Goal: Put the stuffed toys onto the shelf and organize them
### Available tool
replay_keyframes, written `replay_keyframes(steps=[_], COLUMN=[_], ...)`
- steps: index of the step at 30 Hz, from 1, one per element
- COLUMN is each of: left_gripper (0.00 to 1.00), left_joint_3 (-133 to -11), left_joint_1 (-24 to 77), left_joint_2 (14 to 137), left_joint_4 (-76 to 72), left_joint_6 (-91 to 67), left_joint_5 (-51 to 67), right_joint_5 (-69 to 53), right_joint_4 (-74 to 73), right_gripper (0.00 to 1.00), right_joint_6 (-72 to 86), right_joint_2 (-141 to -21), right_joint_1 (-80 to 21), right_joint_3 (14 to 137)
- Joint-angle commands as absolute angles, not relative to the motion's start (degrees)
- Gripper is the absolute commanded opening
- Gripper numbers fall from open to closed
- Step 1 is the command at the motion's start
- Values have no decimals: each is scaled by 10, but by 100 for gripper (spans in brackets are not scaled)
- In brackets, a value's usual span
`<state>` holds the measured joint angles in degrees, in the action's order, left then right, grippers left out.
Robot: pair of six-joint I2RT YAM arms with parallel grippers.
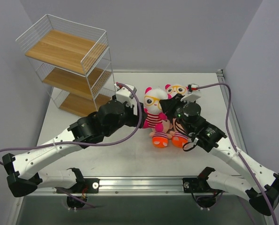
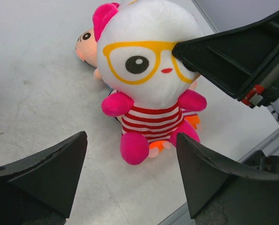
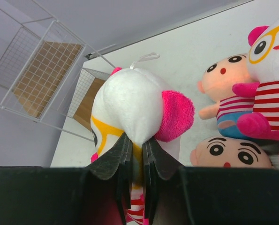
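- Your right tool (image 3: 136, 140) is pinched almost closed on the side of the face of a white-headed toy (image 3: 130, 101), beside its pink ear. Holding it by the head leaves the body free below, which I judge would suit setting it feet-first on a board.
- Your left tool (image 2: 131, 138) is open, its jaws spread to either side of the same toy's striped belly and touching nothing. It looks placed to take or steady the body, since a pinch of plush alone could slip.
- The toy is upright over the middle of the worktop (image 1: 106, 154). You cannot tell from these views whether its feet are off the surface.
- The other toys crowd close beside it: a second white-headed toy (image 3: 270, 42), a peach toy (image 3: 226, 77) and another peach face (image 3: 223, 150). Lift straight up before you swing, or you may drag a neighbour along.
- The shelf (image 1: 59, 47) stands at the far left corner, well apart from the toys, and no toy shows on its boards. The top tier is open from above inside a wire rim. The lower tiers would need a sideways entry.
- There is bare worktop in front of the shelf, but your left forearm lies across the line from the toy to the shelf. A handover to the left side looks the cleaner route.
- The purple cable (image 1: 139, 117) loops just beside the toy, so watch for a snag.
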<state>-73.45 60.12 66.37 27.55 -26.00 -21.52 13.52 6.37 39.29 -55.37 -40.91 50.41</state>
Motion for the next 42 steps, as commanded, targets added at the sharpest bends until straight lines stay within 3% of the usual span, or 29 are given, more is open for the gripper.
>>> replay_keyframes(steps=[1, 16, 19, 29, 31, 38, 42], left_gripper=[83, 70, 63, 61, 54, 17, 3], left_joint_3=[-770, -771, -773, -769, -764, -750, -747], left_joint_1=[623, 661, 661, 661, 661, 661, 661], left_joint_2=[690, 758, 770, 789, 788, 774, 763], left_joint_4=[202, 160, 163, 166, 164, 152, 152], left_joint_6=[-226, -207, -210, -233, -236, -236, -227], left_joint_5=[-297, -358, -361, -363, -367, -367, -366], right_joint_5=[234, 272, 277, 287, 289, 291, 292], right_joint_4=[100, 96, 96, 103, 105, 108, 109], right_gripper=[0, 0, 0, 0, 0, 0, 0], right_joint_6=[431, 439, 440, 444, 445, 448, 441], right_joint_2=[-561, -578, -580, -582, -580, -577, -567], right_joint_1=[-438, -486, -491, -511, -513, -519, -519], right_joint_3=[544, 564, 565, 563, 563, 555, 548])
